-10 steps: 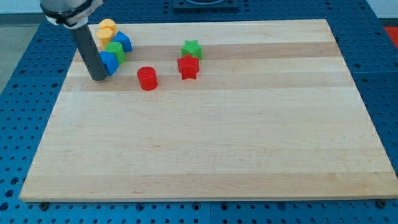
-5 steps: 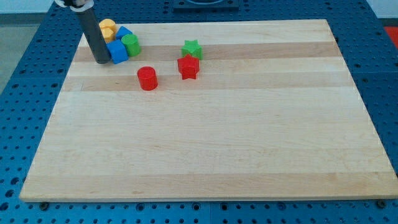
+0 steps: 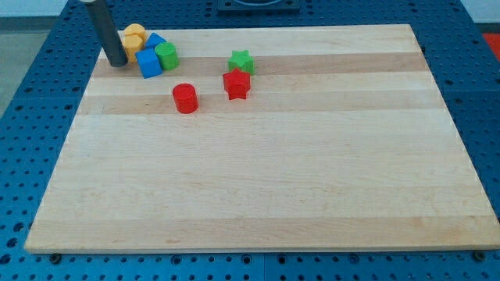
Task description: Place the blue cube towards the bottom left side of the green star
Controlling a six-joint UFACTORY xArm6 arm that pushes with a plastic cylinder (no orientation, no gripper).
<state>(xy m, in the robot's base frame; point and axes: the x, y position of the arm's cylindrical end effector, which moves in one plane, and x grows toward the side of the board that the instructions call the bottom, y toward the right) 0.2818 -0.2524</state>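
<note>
The blue cube (image 3: 148,63) sits near the board's top left corner, in a cluster with a green block (image 3: 166,55), a yellow block (image 3: 133,37) and a second blue block (image 3: 155,42). The green star (image 3: 241,61) lies well to the right of the cube, with a red star (image 3: 236,83) just below it. My tip (image 3: 116,62) is at the board's left edge, a short gap to the left of the blue cube and not touching it.
A red cylinder (image 3: 185,98) stands below and to the right of the cluster, between the cube and the red star. The wooden board (image 3: 273,172) lies on a blue perforated table.
My tip has moved up and left, away from the blue cube. The blue cube and the green block have shifted up and to the right, the cube closer to the yellow block.
</note>
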